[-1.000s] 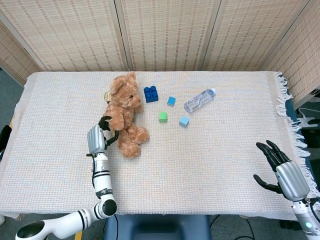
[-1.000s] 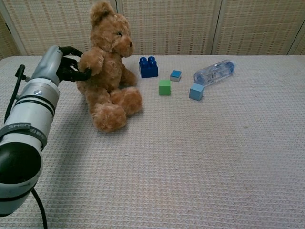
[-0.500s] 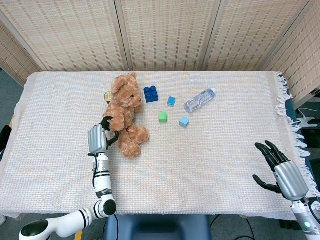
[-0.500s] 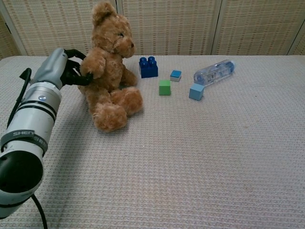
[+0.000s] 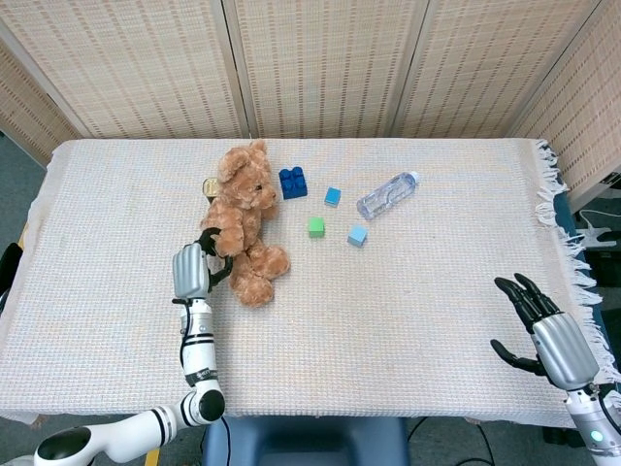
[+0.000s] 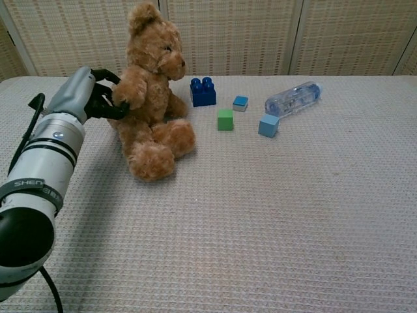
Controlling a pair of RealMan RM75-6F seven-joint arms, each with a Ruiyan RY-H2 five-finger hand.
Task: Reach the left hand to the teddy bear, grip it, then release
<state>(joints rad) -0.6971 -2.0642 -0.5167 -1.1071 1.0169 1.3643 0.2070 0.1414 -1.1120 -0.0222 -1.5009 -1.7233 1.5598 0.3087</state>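
Note:
A brown teddy bear [image 5: 245,216] sits upright on the cloth-covered table [image 5: 408,320], left of centre. My left hand [image 5: 193,264] is at the bear's side, its dark fingers [image 6: 104,103] curled around the bear's near arm and holding it. In the chest view the teddy bear [image 6: 154,98] faces right, with the left hand [image 6: 83,96] pressed against its arm. My right hand [image 5: 543,325] hovers with its fingers spread near the table's right front corner, holding nothing.
Right of the bear lie a dark blue brick [image 5: 292,182], a small blue cube [image 5: 333,196], a green cube [image 5: 316,226], a light blue cube [image 5: 357,235] and a clear plastic bottle [image 5: 387,194] on its side. A small object [image 5: 208,185] shows behind the bear.
My left hand has turned slightly at the bear's arm, and the bear has barely shifted. The right hand has barely moved.

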